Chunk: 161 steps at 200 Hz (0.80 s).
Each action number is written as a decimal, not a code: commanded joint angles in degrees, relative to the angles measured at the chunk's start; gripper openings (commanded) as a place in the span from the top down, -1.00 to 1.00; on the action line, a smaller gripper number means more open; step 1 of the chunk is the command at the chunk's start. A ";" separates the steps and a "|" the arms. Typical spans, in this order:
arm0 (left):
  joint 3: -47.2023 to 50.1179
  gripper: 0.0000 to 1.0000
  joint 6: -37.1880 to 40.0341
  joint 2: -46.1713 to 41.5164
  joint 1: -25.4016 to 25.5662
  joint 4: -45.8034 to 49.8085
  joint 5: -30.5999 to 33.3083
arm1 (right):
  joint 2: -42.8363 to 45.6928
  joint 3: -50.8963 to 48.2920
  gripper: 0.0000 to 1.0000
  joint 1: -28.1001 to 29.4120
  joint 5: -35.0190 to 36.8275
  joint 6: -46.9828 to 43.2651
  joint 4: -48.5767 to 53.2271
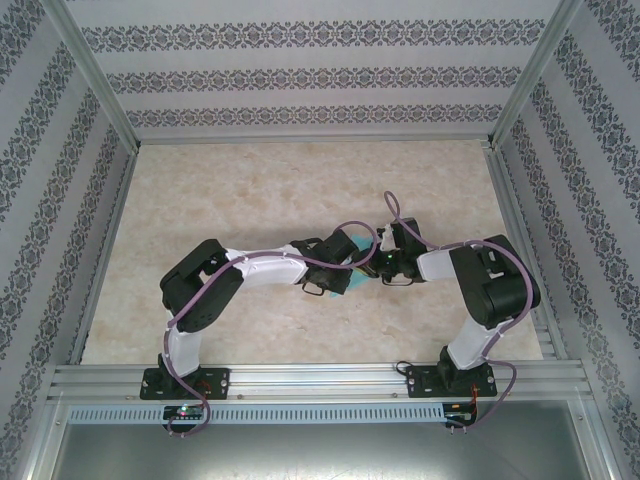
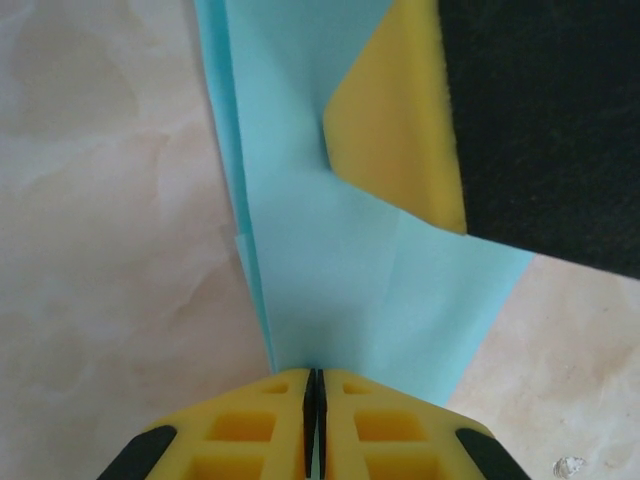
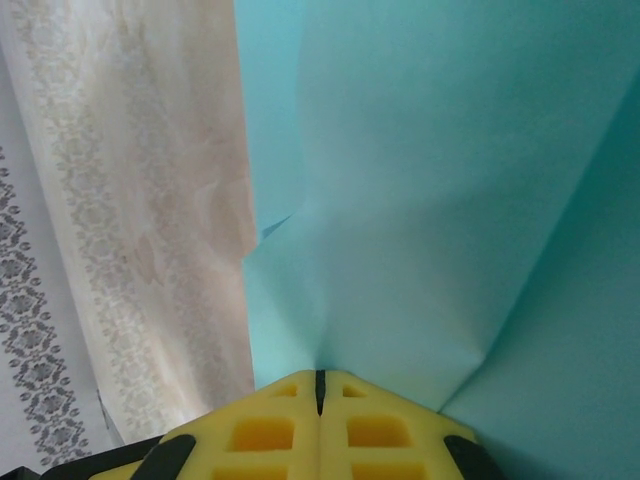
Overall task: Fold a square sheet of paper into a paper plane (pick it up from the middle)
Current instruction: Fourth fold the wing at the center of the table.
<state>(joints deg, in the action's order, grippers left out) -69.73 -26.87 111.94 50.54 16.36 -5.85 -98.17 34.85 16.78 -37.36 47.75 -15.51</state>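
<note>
PAPER: square sheet of paper [image 2: 340, 290], partly folded, mid-table [image 2: 100, 250] between both arms | LEFT: left tool [image 2: 313, 375] clamped on its edge | RIGHT: right tool [image 3: 320, 378] clamped on a turquoise fold | HANDLING: you should expect it nearly weightless, limp and tear-prone; grip where layers stack along creases, and don't pull the tools apart.

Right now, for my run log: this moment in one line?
left gripper: shut on turquoise paper sheet; right gripper: shut on same sheet
</note>
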 commanded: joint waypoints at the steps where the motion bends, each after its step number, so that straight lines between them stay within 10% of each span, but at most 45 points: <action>1: 3.07 0.74 1.73 3.99 -0.41 -1.09 -0.83 | 0.12 0.02 0.87 -0.16 7.19 -2.55 10.63; 161: 13.35 0.73 5.55 1.93 -0.31 1.38 3.64 | -6.21 17.62 0.85 -11.49 10.29 -9.93 21.27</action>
<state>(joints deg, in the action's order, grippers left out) -61.23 -23.22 109.80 50.61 2.26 -5.34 -103.07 49.36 7.97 -32.91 40.86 3.01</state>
